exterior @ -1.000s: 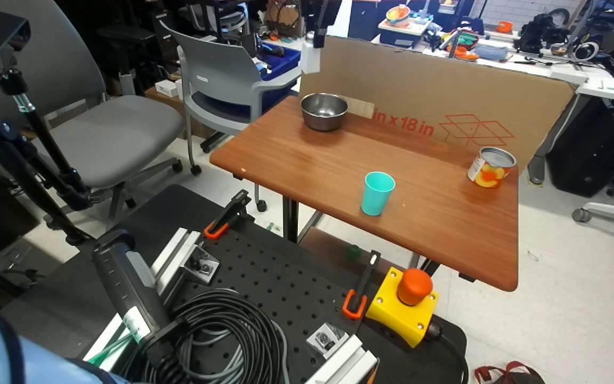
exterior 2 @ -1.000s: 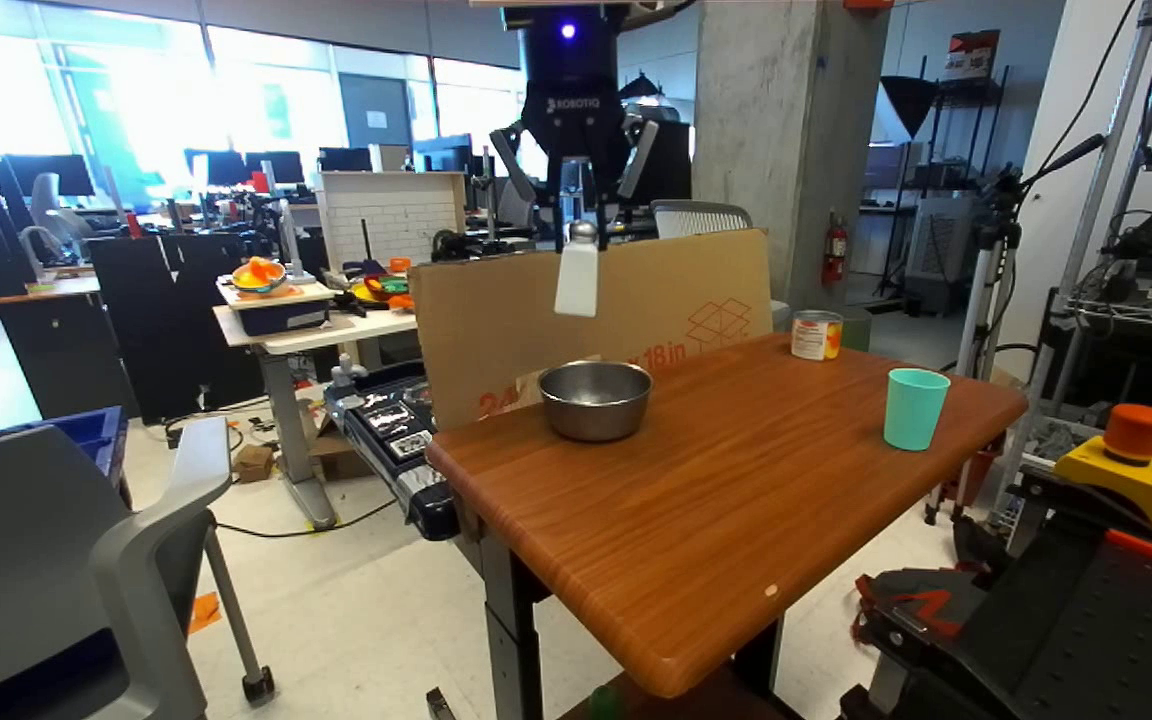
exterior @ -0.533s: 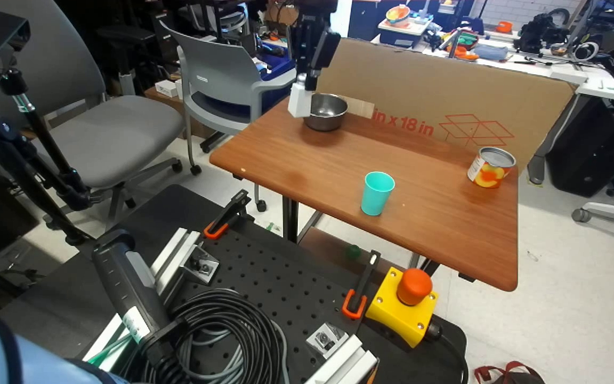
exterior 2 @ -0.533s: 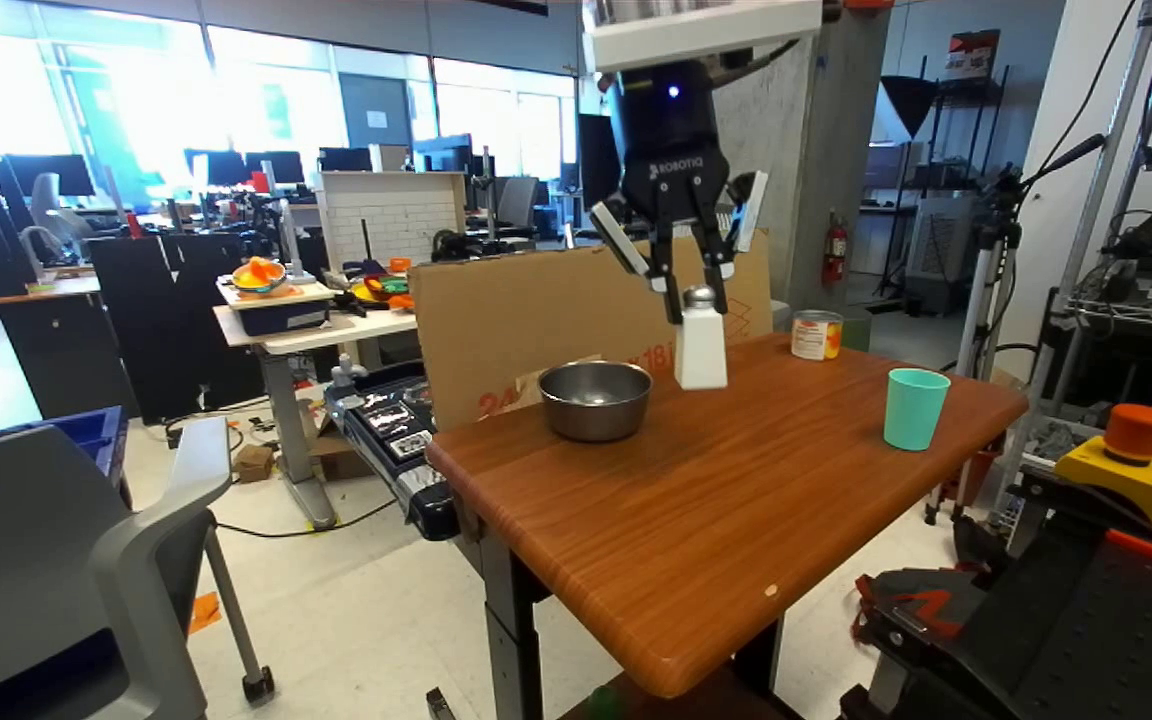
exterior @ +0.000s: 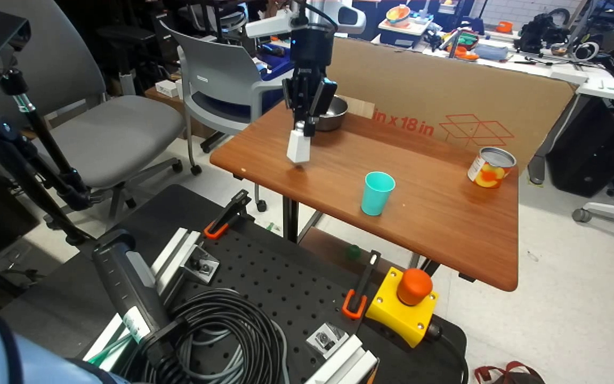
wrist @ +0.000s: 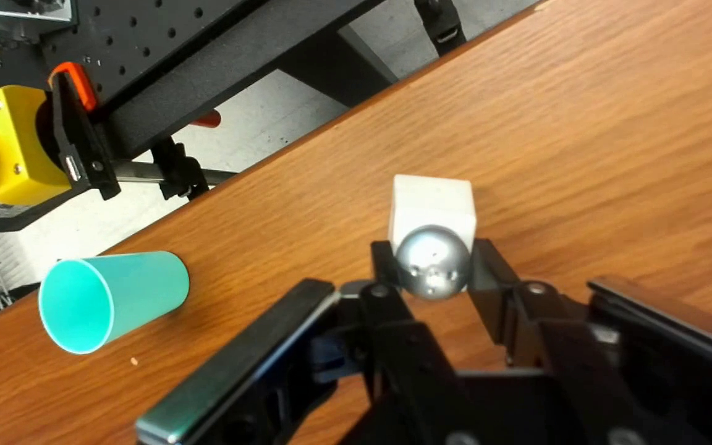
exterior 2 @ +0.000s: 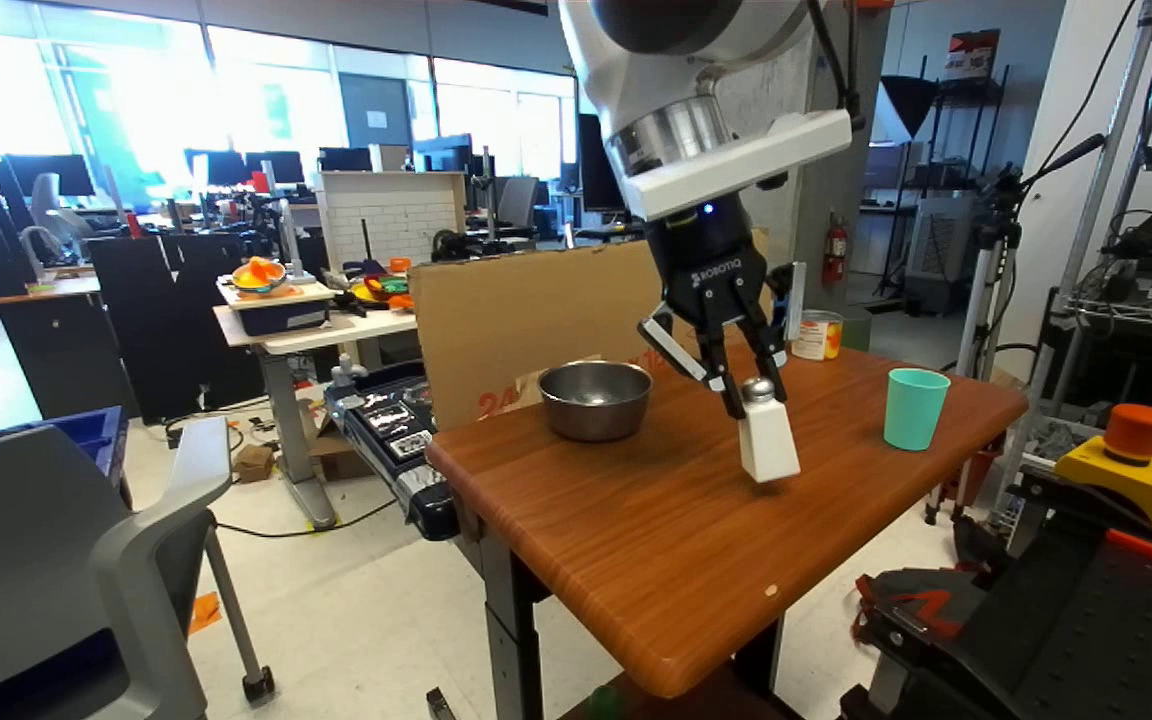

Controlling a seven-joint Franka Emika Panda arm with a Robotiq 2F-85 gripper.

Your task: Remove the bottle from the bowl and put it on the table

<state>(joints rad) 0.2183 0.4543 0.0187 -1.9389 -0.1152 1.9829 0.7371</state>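
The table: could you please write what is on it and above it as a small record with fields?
table: reddish-brown wooden top
bowl: grey metal, upright on the table
bottle: white, tilted, outside the bowl; contact with table unclear
gripper: shut on the bottle's top end
cup: teal, upright on the table
can: printed label, upright on the table
status: bottle not yet released

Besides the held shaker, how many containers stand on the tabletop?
3: metal bowl and tin can near the cardboard, toward opposite ends; teal cup near the other long edge of the table.
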